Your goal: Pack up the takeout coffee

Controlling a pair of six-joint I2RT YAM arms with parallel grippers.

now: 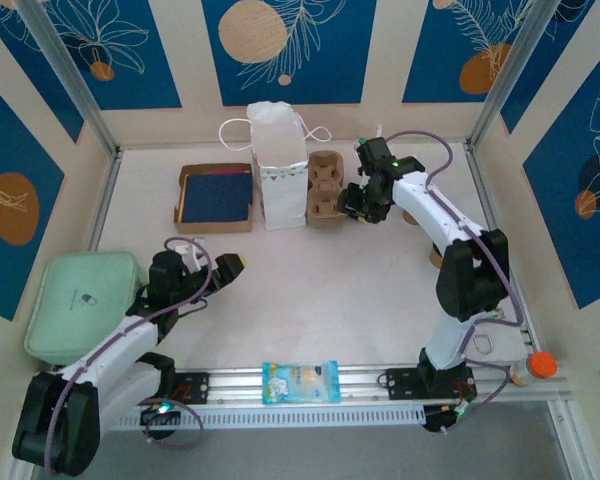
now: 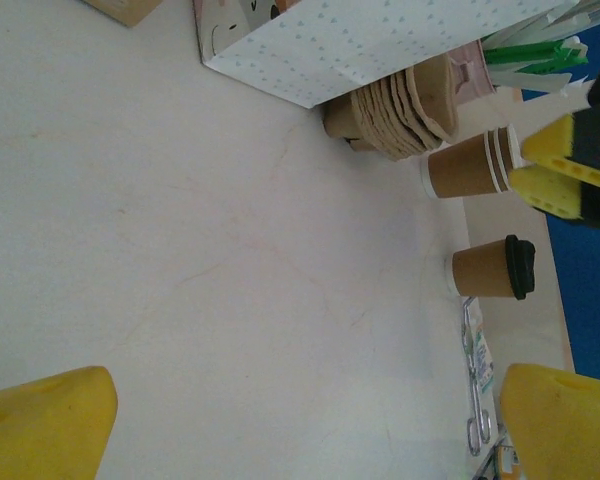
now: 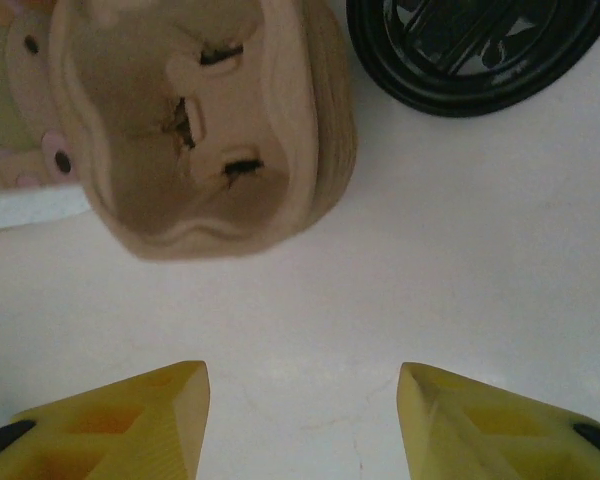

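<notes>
Coffee (image 2: 485,268) stands lidded on the surface (image 2: 230,280), just beside the cup stack (image 2: 468,168) and near the carriers (image 3: 200,120) by the bag (image 1: 277,165). Right claw (image 3: 300,395) hangs over bare surface, fingers apart with nothing between them. A black lid (image 3: 470,45), likely the coffee's, sits ahead and off to one side, not in line. Closing here would grab air. Swinging across could knock the coffee over (paper cups tip easily) or pop its lid. The carriers are nested, so several may lift together. Left claw (image 2: 305,400) hovers wide apart, too far off to steady anything.
</notes>
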